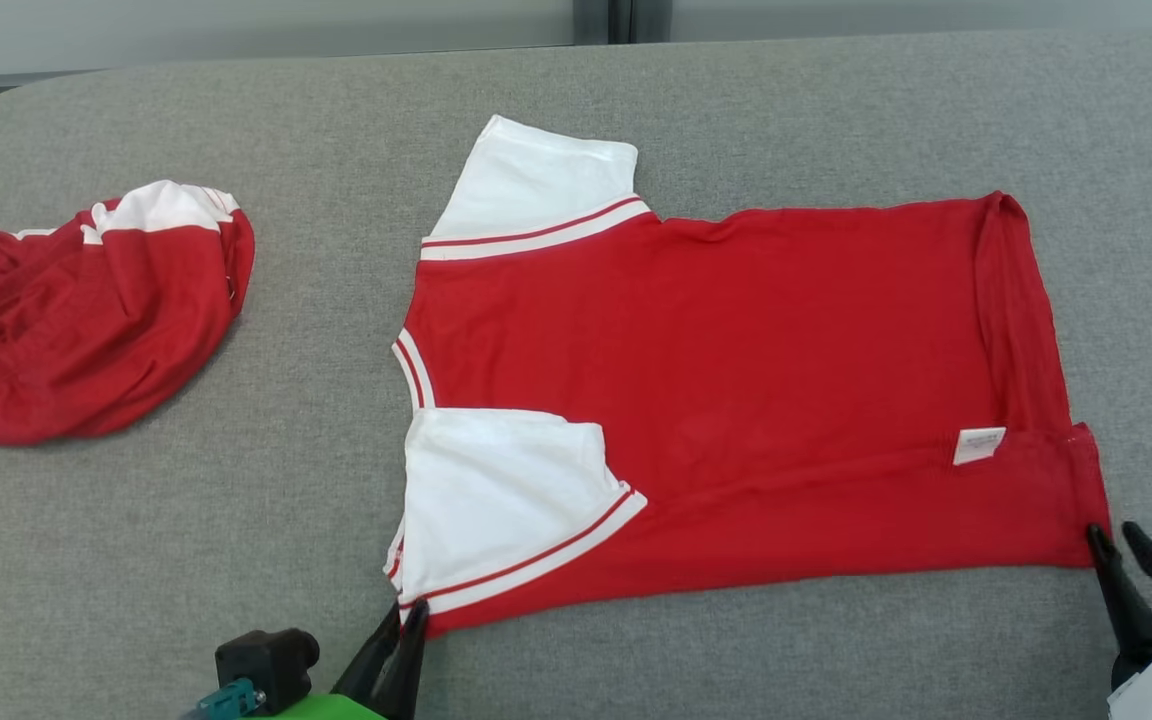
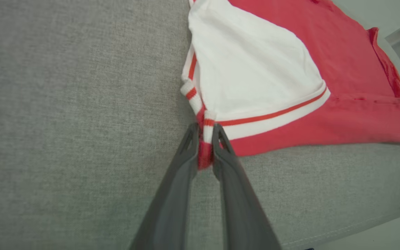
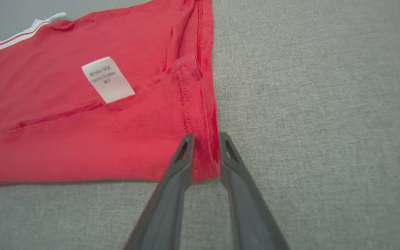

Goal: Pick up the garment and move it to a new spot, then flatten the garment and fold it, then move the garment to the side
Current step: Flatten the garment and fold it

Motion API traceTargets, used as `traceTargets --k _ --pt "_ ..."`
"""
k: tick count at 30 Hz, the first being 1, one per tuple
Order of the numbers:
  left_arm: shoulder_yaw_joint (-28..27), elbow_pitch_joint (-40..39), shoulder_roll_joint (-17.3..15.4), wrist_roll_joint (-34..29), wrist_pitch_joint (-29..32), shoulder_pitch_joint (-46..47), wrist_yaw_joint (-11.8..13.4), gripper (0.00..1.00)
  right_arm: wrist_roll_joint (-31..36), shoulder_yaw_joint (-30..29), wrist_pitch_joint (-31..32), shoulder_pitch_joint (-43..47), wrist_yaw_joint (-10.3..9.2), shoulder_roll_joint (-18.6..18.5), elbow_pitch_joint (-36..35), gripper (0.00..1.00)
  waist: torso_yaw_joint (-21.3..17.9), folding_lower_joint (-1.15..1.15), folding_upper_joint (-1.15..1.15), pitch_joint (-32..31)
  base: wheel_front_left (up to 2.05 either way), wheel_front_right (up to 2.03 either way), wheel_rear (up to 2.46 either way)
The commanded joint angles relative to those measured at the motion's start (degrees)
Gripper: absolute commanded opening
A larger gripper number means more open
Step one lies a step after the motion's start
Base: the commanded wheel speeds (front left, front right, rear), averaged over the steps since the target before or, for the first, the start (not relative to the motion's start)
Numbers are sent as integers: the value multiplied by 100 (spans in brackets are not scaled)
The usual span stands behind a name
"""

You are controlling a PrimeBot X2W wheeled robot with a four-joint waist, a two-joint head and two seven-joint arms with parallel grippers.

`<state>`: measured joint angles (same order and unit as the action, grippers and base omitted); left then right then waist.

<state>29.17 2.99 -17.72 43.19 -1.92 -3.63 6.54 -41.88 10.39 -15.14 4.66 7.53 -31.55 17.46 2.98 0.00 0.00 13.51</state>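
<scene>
**Folding under way: both grippers at the near edge of the garment**

The garment (image 1: pixel 736 380), a red shirt with white sleeves, lies spread across the middle of the grey padded surface (image 1: pixel 236 560). In the head view its neck points to 9 o'clock and its hem (image 1: pixel 1026 320) to 3 o'clock. The near sleeve (image 1: pixel 496 490) is turned in over the body. A care label (image 1: pixel 979 445) shows at about 4 o'clock, above a crease along the near side.

The left gripper (image 1: pixel 414 612) sits at 7 o'clock, its fingers slightly parted around the shoulder corner, with red cloth bunched between the tips. The right gripper (image 1: pixel 1111 535) sits at 4 o'clock. Its fingers are parted and straddle the hem corner, which lies flat between them and is not pinched.

An uneven hold is the main risk, as I judge it. If the left arm pulls while the right corner lies loose, the near edge could skew and the sleeve fold slide open. The hem is rolled at 2 o'clock, and a further fold would trap that wrinkle. A parted finger could also snag the hem as it lifts and drag it.

A second garment (image 1: pixel 86 320) is crumpled at 9 o'clock, well apart, yet in the way of a move to that side.
</scene>
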Motion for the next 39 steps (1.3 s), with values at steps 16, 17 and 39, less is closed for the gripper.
traceTargets --k 16,17,39 --pt "-186 -541 -761 -1222 703 3095 -29 100 257 -144 61 -607 -7 -28 -694 100 -189 0 0 573 0 0 0" --pt "-146 -366 -831 -1283 1000 3565 -161 100 282 -109 70 -760 -7 -29 -706 100 -247 0 0 671 0 0 0" --pt "493 3465 -786 -630 3810 7641 -1362 100 278 273 -7 -2458 -7 630 -869 100 -1620 0 0 2272 0 0 0"
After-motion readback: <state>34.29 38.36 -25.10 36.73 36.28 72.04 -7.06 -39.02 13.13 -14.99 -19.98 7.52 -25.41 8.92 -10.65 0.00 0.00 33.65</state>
